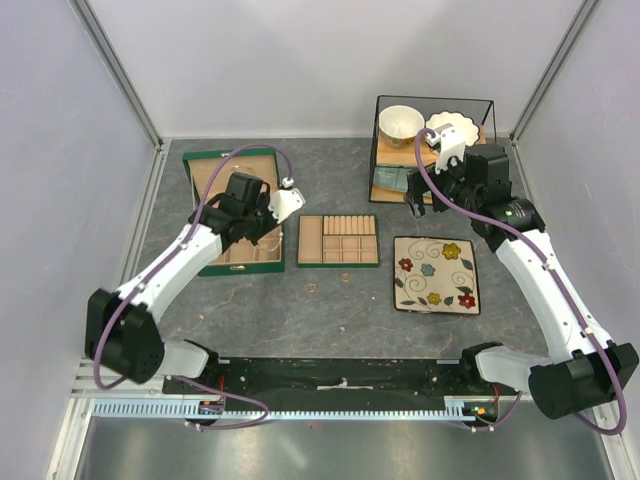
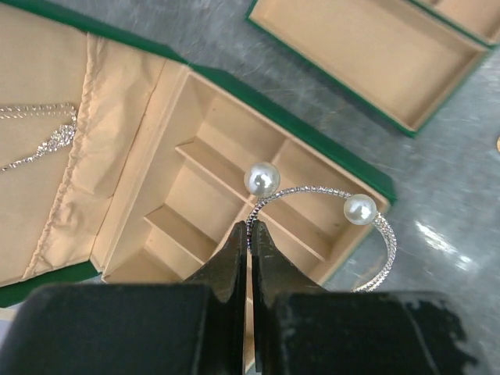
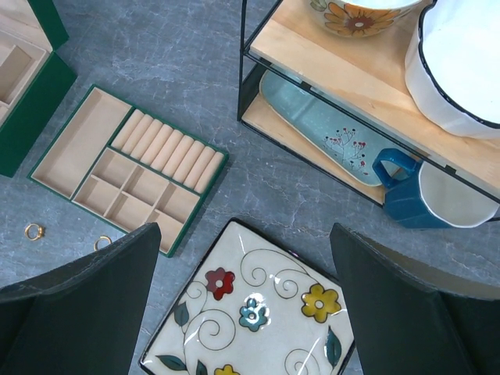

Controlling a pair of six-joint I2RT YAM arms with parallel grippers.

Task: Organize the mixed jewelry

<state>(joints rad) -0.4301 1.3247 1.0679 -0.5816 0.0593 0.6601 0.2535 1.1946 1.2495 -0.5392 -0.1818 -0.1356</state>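
My left gripper (image 2: 251,228) is shut on a thin silver wire bangle (image 2: 383,234) with two pearl ends, holding it above the tan compartments of the green jewelry box (image 2: 234,156). A fine chain necklace (image 2: 47,141) lies on the box's lid lining. In the top view the left gripper (image 1: 268,222) hangs over the box (image 1: 215,165). The separate tan compartment tray (image 1: 339,240) lies at the centre. Two small gold rings (image 3: 33,231) lie on the table near it, also seen as specks (image 1: 311,288) in the top view. My right gripper (image 3: 244,312) is open, high above the table behind the flowered plate.
A square flowered plate (image 1: 436,275) lies right of the tray. A black wire shelf (image 1: 385,150) at the back right holds bowls, a light blue dish (image 3: 312,117) and a blue mug (image 3: 410,195). White walls enclose the table.
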